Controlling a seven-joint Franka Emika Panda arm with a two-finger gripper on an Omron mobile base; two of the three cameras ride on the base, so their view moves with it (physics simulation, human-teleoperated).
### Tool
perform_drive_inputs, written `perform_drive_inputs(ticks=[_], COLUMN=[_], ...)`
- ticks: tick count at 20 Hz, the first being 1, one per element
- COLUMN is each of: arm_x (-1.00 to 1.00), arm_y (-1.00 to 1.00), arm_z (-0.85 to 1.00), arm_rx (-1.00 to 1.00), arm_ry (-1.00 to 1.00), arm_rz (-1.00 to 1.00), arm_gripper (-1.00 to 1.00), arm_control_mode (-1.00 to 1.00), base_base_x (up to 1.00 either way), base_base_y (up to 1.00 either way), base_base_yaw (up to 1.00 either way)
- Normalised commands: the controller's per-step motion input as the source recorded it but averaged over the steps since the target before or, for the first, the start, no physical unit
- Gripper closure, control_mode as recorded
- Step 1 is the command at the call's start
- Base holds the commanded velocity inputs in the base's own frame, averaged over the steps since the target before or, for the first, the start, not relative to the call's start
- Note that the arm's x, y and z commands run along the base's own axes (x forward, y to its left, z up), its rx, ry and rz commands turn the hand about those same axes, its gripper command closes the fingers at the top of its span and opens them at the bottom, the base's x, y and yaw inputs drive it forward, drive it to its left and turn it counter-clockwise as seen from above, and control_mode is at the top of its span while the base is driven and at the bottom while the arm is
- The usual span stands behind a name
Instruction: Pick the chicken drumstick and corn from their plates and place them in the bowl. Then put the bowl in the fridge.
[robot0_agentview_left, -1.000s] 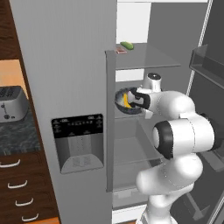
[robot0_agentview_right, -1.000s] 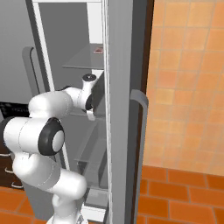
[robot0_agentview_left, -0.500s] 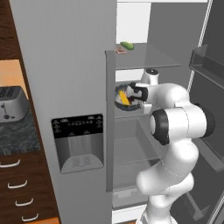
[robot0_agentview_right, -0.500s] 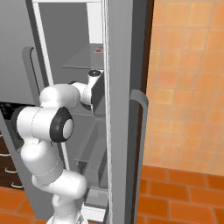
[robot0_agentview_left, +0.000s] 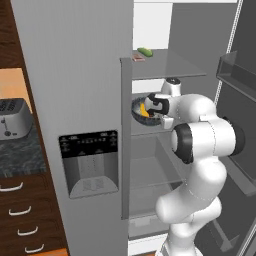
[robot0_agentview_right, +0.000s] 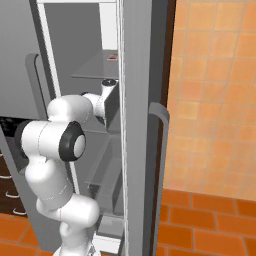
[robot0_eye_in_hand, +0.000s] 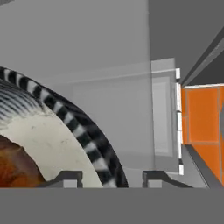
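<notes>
I am in a kitchen. A big grey fridge (robot0_agentview_left: 90, 100) stands open with glass shelves inside. A toaster (robot0_agentview_left: 12, 117) sits on a dark counter (robot0_agentview_left: 20, 155) over wooden drawers (robot0_agentview_left: 20, 220). The floor has orange tiles (robot0_agentview_right: 200, 225).

Left base view: bowl (robot0_agentview_left: 140, 111) on the fridge (robot0_agentview_left: 90, 75) shelf is half covered by the door edge and the gripper (robot0_agentview_left: 159, 106); corn (robot0_agentview_left: 144, 110) shows as a yellow sliver, its ends hidden. Hand view: bowl cut off at left and bottom edges; chicken drumstick (robot0_eye_in_hand: 15, 168) cropped to a reddish-brown patch. Right base view: the door hides the bowl and the jaws. Small items on the upper shelf too small to identify.
</notes>
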Motion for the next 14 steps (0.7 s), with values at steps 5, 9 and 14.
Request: perform_drive_inputs(ticks=[5,9,14], arm_x=[-0.03,0.00,0.00], arm_y=[0.00,0.00,0.03], arm_z=[-0.08,-0.17,-0.03], arm_rx=[0.03,0.05,0.05], arm_ry=[-0.01,-0.04,-0.11], arm_rz=[-0.04,-0.05,-0.03], arm_gripper=[-1.00,-1.00,-1.00], arm_control_mode=[-1.00,-1.00,-1.00], base_base_x=[0.00,0.00,0.00], base_base_y=[0.00,0.00,0.00], base_base_yaw=[0.00,0.00,0.00])
